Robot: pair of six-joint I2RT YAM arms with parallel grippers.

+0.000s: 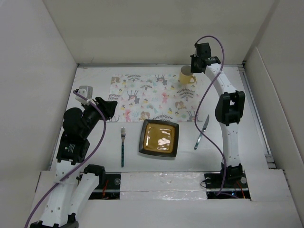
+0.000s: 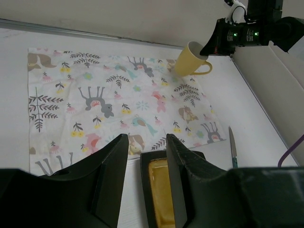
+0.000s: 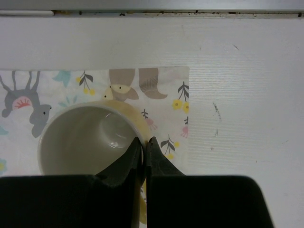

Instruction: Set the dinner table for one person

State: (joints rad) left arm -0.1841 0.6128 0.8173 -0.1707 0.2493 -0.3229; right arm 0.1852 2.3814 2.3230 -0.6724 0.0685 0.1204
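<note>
A yellow mug (image 1: 186, 75) (image 2: 189, 61) (image 3: 80, 137) is over the far right corner of the animal-print placemat (image 1: 142, 97) (image 2: 95, 95). It leans a little. My right gripper (image 1: 194, 70) (image 3: 143, 140) is shut on its rim, one finger inside and one outside. My left gripper (image 1: 114, 108) (image 2: 147, 138) hangs open and holds nothing, at the placemat's left near edge, aimed out over the placemat. On the white dinner table (image 1: 251, 128), the plate lies in front of the placemat, with a fork (image 1: 122, 145) to its left and a knife (image 1: 202, 131) (image 2: 233, 149) to its right.
White wall panels (image 1: 28, 95) close the table in on the left, back and right. The right arm (image 1: 230, 109) stretches along the right side, with its purple cable looping over the knife area.
</note>
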